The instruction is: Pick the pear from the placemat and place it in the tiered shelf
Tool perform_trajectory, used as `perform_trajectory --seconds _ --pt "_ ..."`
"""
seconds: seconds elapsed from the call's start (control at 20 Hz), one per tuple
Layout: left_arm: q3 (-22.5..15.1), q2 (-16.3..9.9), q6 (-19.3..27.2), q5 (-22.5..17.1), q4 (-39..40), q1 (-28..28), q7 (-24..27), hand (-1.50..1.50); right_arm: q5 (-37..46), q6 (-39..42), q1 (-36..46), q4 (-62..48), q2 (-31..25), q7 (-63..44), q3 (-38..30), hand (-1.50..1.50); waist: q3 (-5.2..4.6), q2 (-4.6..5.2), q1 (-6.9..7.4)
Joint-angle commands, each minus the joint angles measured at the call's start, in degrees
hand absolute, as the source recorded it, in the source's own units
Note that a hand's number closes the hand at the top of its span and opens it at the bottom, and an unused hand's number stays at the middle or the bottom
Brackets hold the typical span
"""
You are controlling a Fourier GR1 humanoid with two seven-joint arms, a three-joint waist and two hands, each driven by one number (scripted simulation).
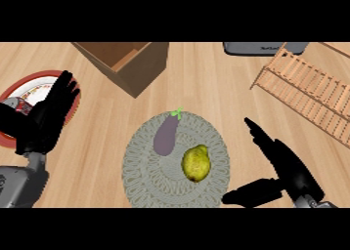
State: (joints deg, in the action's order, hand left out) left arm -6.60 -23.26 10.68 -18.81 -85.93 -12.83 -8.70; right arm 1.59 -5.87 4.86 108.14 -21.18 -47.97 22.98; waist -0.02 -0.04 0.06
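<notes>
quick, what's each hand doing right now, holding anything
Left hand: open, fingers straight, holding nothing, over the plate.
Right hand: open, holding nothing, just right of the pear on the placemat.

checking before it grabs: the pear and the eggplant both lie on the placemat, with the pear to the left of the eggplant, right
Not quite. In the head view the pear and the eggplant both lie on the placemat, but the pear is to the right of the eggplant.

A kitchen, as I see it.
Pale wooden desk [207, 83] carrying a plate [19, 88], woven placemat [145, 171], pear [196, 163], eggplant [165, 136].
</notes>
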Motion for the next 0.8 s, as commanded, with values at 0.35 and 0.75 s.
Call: perform_trajectory --seconds 0.35,0.75 --pt "4.50 2.24 -3.58 3.99 -2.21 0.93 -2.79 0.00 9.61 1.99 -4.19 -0.73 7.78 -0.67 3.94 -1.50 0.02 -0.04 -0.04" --pt "7.79 5.04 -6.68 6.69 -0.06 0.11 -2.23 0.00 13.90 2.90 -3.07 -2.10 13.48 -2.76 2.95 -1.50 0.01 -0.01 -0.06"
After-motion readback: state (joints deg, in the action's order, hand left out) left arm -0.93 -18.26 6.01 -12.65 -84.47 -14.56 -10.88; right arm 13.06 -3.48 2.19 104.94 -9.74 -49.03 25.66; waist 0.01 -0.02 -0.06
